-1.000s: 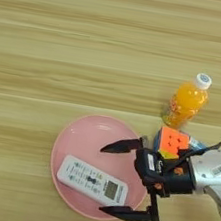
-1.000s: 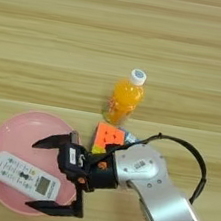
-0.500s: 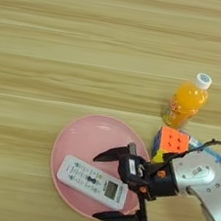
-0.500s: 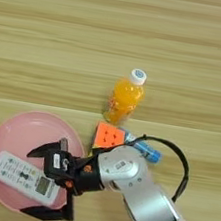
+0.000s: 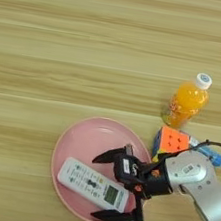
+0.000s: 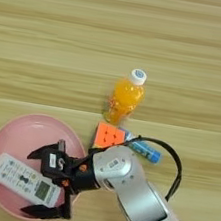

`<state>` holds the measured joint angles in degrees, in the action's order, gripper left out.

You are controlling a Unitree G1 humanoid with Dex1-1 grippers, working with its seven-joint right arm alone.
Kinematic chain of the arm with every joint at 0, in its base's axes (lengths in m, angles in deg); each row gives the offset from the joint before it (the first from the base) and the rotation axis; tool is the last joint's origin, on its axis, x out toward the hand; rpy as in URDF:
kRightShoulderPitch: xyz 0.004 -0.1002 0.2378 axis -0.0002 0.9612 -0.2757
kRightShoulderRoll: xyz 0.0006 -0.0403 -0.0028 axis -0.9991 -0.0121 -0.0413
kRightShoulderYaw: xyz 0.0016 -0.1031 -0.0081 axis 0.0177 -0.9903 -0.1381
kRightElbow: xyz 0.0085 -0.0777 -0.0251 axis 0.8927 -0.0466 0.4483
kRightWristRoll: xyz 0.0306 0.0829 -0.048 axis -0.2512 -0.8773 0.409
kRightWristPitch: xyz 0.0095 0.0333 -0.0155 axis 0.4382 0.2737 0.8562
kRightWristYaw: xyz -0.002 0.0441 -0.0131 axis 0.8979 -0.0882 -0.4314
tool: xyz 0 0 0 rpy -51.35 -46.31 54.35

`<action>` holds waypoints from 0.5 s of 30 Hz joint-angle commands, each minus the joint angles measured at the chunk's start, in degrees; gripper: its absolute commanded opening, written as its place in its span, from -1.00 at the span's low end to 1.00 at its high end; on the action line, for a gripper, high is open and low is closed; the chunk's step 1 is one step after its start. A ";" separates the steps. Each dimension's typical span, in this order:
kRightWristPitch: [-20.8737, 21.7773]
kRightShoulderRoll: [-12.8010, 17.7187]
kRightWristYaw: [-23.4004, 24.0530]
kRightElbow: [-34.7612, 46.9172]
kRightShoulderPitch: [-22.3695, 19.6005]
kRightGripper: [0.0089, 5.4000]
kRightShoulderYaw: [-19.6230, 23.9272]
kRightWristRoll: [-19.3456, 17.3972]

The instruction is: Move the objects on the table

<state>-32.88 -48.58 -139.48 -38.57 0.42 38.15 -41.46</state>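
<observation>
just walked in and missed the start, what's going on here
The robot's right pincer is open over the near right part of a pink plate, its fingers on either side of the end of a white remote lying on the plate. It isn't gripping it yet. Off the plate, on the table, are a puzzle cube, a juice bottle and a blue glue stick.

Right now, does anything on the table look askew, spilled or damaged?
Nothing looks spilled or broken. The orange juice bottle stands capped, the puzzle cube and blue glue stick lie beside it, and the white remote lies slantwise on the pink plate, between the right gripper's open fingers.
</observation>
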 commanded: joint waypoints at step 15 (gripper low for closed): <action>3.94 -1.35 2.57 -4.86 -4.62 0.47 1.01 1.61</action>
<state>-29.69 -50.56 -138.82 -43.97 -1.65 37.72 -40.22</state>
